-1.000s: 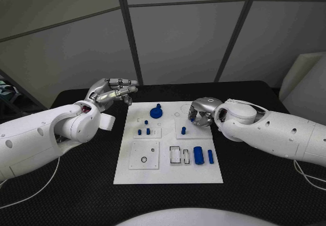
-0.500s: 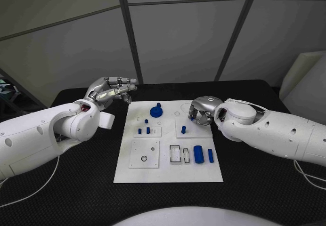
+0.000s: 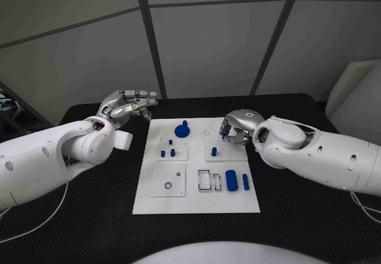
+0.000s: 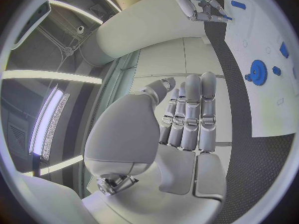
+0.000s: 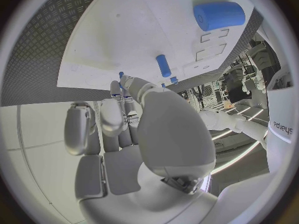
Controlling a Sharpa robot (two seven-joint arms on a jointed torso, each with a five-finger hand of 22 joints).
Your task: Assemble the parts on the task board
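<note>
Surface [image 3: 95, 231]: black, finely textured. Wall panels [image 3: 214, 49]: pale grey, split by dark vertical posts [image 3: 153, 55]. White board [image 3: 357, 93]: leaning at right, beyond the surface. Ceiling light strips [image 4: 53, 114]: long, bright.

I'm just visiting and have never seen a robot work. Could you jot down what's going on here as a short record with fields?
Setting: white board on a black table
Parts: blue gear, blue cylinder, small blue pegs
Left hand: raised beside the board's far left corner, holding nothing, fingers together
Right hand: over the board's far right part, pinching a small blue pin
Stage: assembly under way
</note>
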